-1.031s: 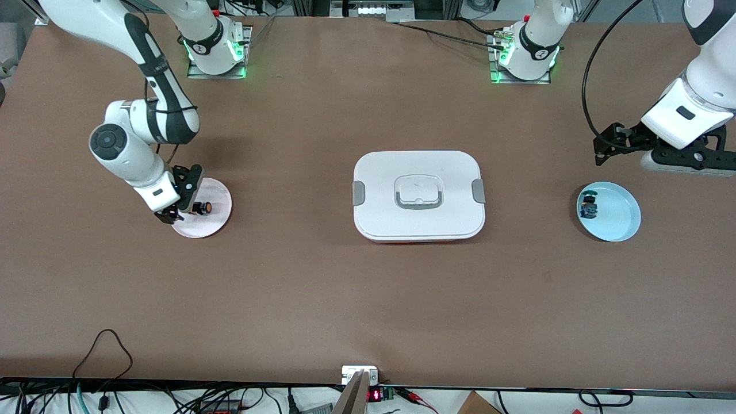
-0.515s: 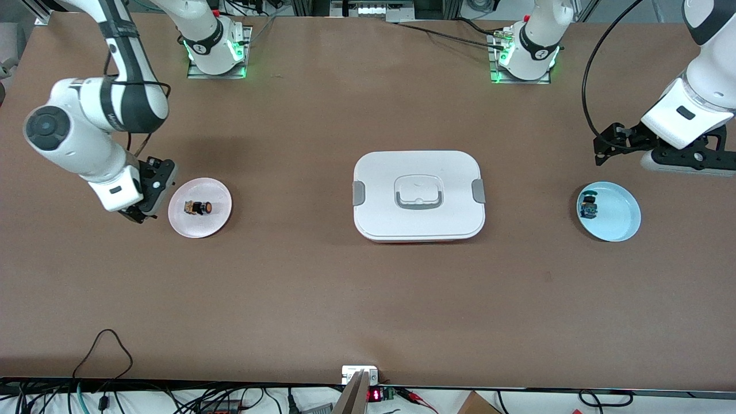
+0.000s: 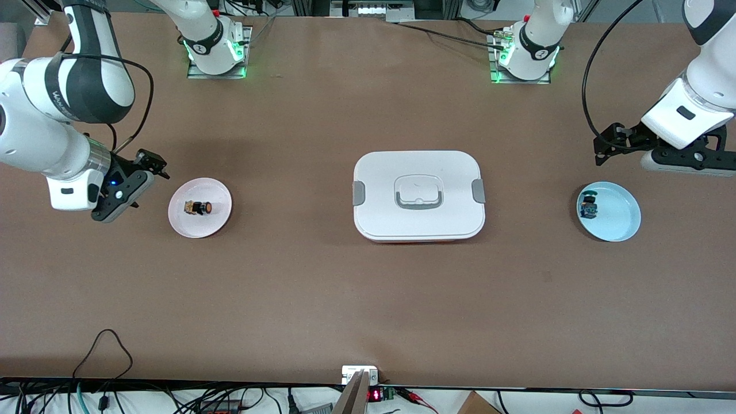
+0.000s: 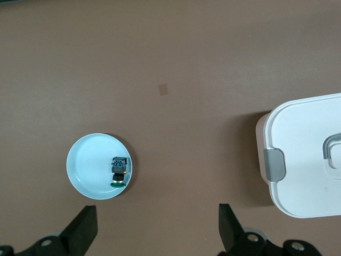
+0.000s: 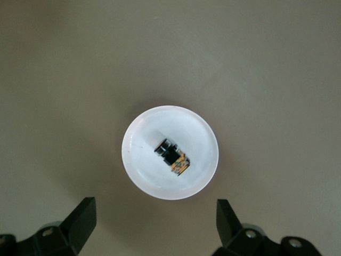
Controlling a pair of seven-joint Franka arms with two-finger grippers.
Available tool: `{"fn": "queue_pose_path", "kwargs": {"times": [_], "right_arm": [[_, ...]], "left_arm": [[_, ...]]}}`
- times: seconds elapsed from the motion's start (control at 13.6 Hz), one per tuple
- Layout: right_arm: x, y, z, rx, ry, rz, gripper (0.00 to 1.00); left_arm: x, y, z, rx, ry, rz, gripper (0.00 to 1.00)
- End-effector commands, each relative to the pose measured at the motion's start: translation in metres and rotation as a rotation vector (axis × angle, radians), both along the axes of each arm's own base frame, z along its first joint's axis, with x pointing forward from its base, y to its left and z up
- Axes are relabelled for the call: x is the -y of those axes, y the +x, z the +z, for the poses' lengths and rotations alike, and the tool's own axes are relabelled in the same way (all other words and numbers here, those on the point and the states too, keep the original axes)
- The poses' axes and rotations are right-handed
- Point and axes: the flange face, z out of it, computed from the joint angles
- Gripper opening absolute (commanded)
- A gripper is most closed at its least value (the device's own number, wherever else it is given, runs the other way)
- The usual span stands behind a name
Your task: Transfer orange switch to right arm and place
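We judge the placing done: the orange switch point(image 3: 199, 207) lies on the pink plate point(image 3: 215, 222). Our right hand point(image 3: 150, 163), fingers spread and empty, hangs over the counter point(image 3: 322, 287) beside the plate; our left hand point(image 3: 609, 150), spread too, waits. Next we only retreat.

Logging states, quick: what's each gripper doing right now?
Left gripper: open, empty, over bare table beside the pale blue plate.
Right gripper: open, empty, beside the pink plate.

Right arm point(image 3: 69, 98): white w/ dark grey panels, black cable. Left arm point(image 3: 698, 86): mostly white, black cable.
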Motion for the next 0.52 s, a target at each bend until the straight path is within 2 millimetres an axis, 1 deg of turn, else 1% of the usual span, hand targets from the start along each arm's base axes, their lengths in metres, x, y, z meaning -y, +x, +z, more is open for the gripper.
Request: {"fn": "queue_pose_path", "kwargs": {"times": [0.0,0.15,0.29,0.37,0.44], "right_arm": [[-0.003,-0.004,0.015,-0.059,-0.017,-0.227,1.00],[-0.005,-0.006,0.027,-0.096,-0.040,-0.370,1.00],[-0.007,-0.010,0.049,-0.111,-0.060,-0.482,1.00],[-0.004,-0.011,0.061,-0.103,-0.064,-0.492,1.00],[0.007,-0.010,0.066,-0.096,-0.060,-0.514,1.00]], "left_arm": [[0.000,0.002,0.006,0.003,-0.012,-0.020,1.00],[0.000,0.003,0.005,0.002,-0.012,-0.020,1.00],[0.000,0.001,0.007,-0.003,-0.011,-0.020,1.00],[0.001,0.000,0.006,-0.010,-0.010,-0.023,1.00],[0.004,0.000,0.006,-0.010,-0.010,-0.026,1.00]]}}
